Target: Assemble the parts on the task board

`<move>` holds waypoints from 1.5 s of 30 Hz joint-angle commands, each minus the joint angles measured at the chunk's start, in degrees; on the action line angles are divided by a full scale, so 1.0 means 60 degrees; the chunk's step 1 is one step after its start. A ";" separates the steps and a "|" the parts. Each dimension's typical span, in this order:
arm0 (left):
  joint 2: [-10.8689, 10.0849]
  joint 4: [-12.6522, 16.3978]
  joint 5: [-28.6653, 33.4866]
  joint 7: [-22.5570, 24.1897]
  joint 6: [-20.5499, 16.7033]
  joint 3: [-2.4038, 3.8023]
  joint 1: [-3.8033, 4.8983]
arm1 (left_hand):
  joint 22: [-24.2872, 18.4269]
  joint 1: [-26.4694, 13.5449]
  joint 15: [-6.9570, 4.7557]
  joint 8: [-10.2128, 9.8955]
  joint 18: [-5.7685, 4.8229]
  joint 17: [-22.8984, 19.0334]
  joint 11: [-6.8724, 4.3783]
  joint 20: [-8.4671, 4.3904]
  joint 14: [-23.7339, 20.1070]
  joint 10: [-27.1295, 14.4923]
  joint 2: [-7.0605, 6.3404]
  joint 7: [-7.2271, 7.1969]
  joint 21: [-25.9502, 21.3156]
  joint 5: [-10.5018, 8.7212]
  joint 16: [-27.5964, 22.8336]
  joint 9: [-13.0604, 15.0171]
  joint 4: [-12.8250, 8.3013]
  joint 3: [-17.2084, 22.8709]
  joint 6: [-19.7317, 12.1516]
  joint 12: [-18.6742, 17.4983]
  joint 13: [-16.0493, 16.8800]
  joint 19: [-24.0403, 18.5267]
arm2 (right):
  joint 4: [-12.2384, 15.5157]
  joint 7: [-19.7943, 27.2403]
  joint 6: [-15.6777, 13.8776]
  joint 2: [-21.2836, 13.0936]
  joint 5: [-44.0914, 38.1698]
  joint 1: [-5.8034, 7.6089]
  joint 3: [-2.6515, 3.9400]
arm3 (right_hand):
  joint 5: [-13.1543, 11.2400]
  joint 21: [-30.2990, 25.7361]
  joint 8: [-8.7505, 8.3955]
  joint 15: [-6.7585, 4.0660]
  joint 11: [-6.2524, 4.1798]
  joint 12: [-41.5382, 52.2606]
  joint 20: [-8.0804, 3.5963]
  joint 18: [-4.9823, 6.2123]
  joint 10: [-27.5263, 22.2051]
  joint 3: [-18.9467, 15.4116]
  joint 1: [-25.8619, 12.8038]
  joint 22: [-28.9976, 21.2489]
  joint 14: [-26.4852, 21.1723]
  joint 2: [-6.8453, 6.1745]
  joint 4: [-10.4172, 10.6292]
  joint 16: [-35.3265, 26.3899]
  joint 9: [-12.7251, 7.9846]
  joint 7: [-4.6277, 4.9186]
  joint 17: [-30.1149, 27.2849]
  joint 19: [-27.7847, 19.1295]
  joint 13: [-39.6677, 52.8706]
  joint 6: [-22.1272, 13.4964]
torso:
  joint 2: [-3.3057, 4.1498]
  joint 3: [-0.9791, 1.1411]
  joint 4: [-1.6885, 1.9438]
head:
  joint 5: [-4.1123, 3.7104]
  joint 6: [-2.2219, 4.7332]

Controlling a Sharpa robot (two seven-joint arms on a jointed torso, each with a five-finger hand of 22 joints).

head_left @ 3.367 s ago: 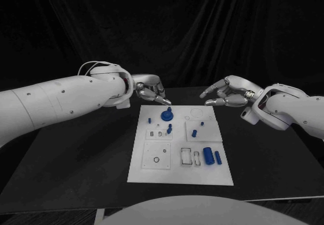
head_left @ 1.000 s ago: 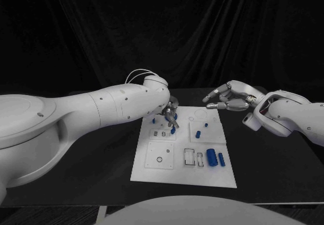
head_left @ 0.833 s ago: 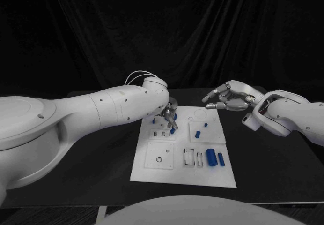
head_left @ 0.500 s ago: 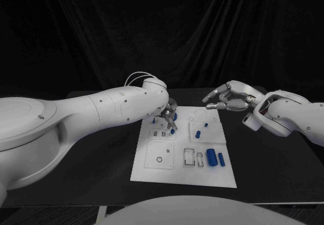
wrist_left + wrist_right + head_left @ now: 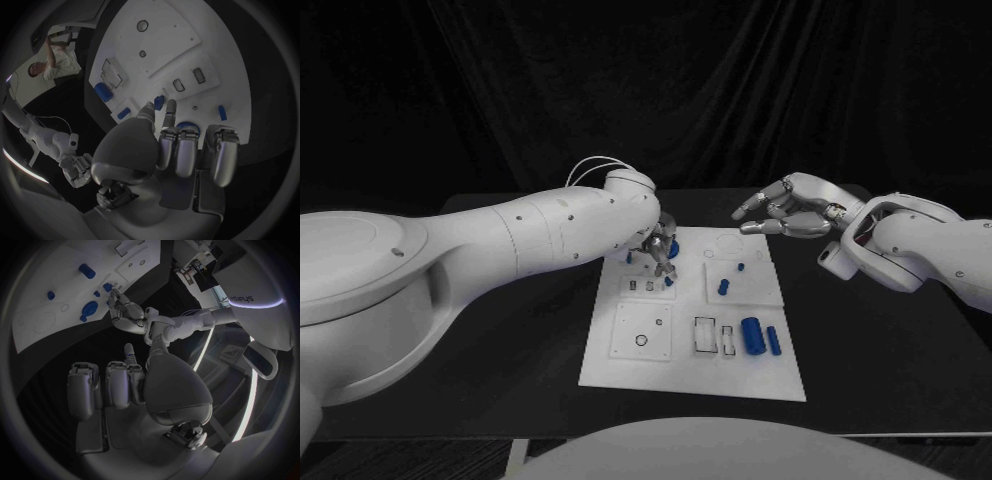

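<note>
1. I've got my left silver many-fingered hand (image 5: pixel 658 248) down over the far left part of the flat white task board (image 5: pixel 646 365), fingertips (image 5: pixel 170 106) pointing down among the small blue pieces there.
2. In the left wrist view the thumb and a finger close in around a small blue peg (image 5: pixel 159 102); it looks like a pinch, but I cannot tell whether the peg is truly held or only touched.
3. A round blue knob-like part (image 5: pixel 186 127) sits just under the hand, near the board's far edge.
4. My right silver hand (image 5: pixel 788 212) hovers beyond the board's far right corner, fingers curled loosely, holding nothing.
5. Two blue cylinders (image 5: pixel 759 337) lie side by side near the board's right edge, untouched.
6. My read: I'm at the pick-or-seat stage for that small peg. Next I need a firm grip, then a straight lift.
</note>
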 commanded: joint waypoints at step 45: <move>0.0352 -0.0383 0.0077 0.0432 0.0233 0.0012 -0.0119 | 0.2516 0.0239 -0.0075 -0.0203 -0.0058 0.2515 -0.0080 -0.0066 0.0975 0.0995 -0.0009 -0.0030 0.0028 0.0279 0.0025 0.0131 -0.0334 0.0454 0.0015 0.0033 0.2512 0.1021 | -0.0097 -0.0310 0.0376 0.0057 0.0021 -0.0021 0.0007 | -0.0136 -0.0046 0.0067 0.0081 0.0087 -0.0064 0.0068 0.0026 0.0520 -0.0171 0.0026 0.2282 0.0556 0.0070 0.0048 -0.0066 -0.0021 0.0001 -0.0029 0.0680 0.0801 0.0142 | -0.0002 0.0001 0.0001 | -0.0018 -0.0002</move>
